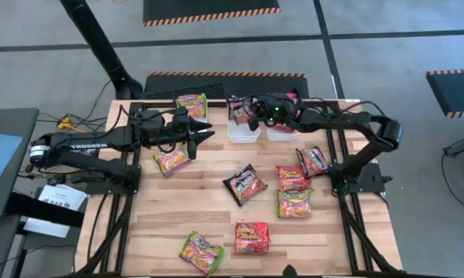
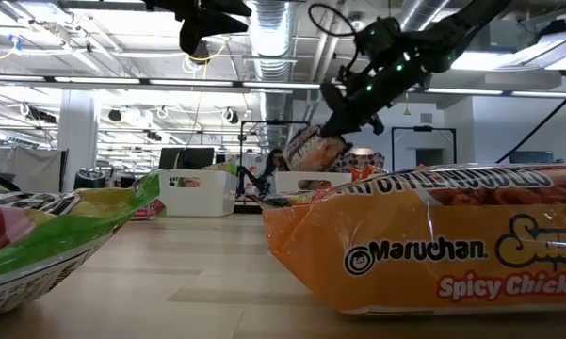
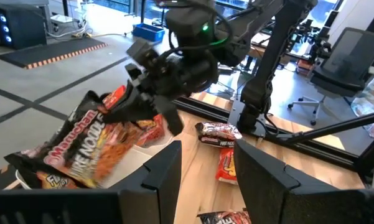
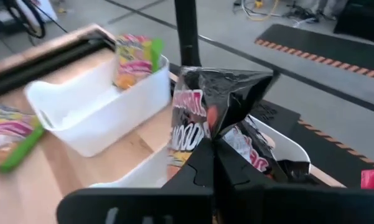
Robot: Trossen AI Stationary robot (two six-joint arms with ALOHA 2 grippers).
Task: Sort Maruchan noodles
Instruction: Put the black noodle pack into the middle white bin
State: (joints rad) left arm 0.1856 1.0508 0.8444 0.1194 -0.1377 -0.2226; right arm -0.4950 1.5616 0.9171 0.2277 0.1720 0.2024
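**Black packet held over the tubs as sorting runs on**

The right gripper [image 1: 243, 116] hangs above the far edge of the worktop [image 1: 208, 212], its fingers [image 4: 202, 163] clamped on the crimped end of a black noodle packet [image 4: 215, 109]. The packet dangles above the middle tub [image 1: 243, 131], one of three white tubs set in a row along that edge. The far-left tub [image 1: 191, 104] already holds a green-edged packet [image 4: 135, 57], while the third tub [image 1: 281, 131] shows red packets inside. The step in hand looks like the drop of a black packet into its own tub; the next move calls for lowering it squarely between the tub walls before letting go, since the loose bag could catch on the rim.

The left gripper [image 1: 203, 133] waits just beside the tubs, near the far-left part of the worktop, fingers [image 3: 168, 168] spread and holding nothing. A green-edged packet [image 1: 171, 160] lies close below it, a likely next pick. Six more packets lie scattered over the middle and near side, among them another black one [image 1: 245, 184].
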